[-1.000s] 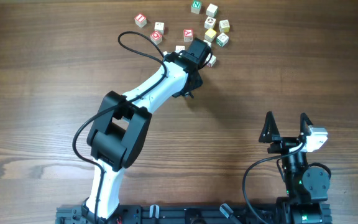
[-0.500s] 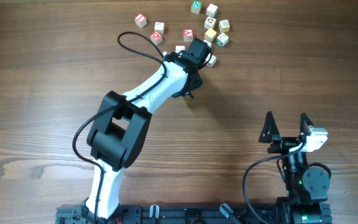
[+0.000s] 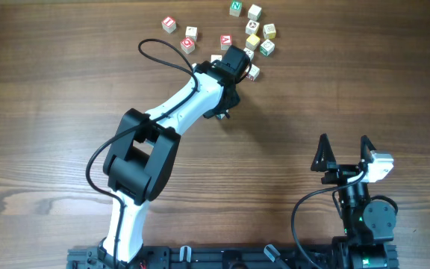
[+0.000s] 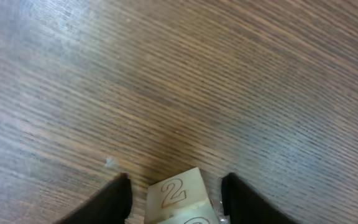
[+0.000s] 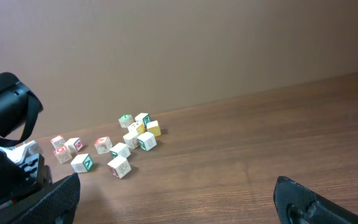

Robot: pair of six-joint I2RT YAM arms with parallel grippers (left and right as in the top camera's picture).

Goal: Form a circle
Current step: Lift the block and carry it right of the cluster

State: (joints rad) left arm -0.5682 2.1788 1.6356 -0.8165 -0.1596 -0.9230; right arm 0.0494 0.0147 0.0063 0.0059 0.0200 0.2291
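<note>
A cube (image 4: 176, 195) lies between left gripper (image 4: 176, 183) fingers (image 4: 112, 203), grip uncertain, clump (image 3: 260, 37) nearby. The right gripper (image 3: 343, 140), spread wide, sits well apart.

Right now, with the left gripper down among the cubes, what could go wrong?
1. The 2 cube sits between the fingers of the left gripper with slim gaps showing on both sides, so lifting now might tilt or drop it.
2. In the overhead view two cubes lie close beside that gripper, and a sideways swing could knock them further out of place.
</note>
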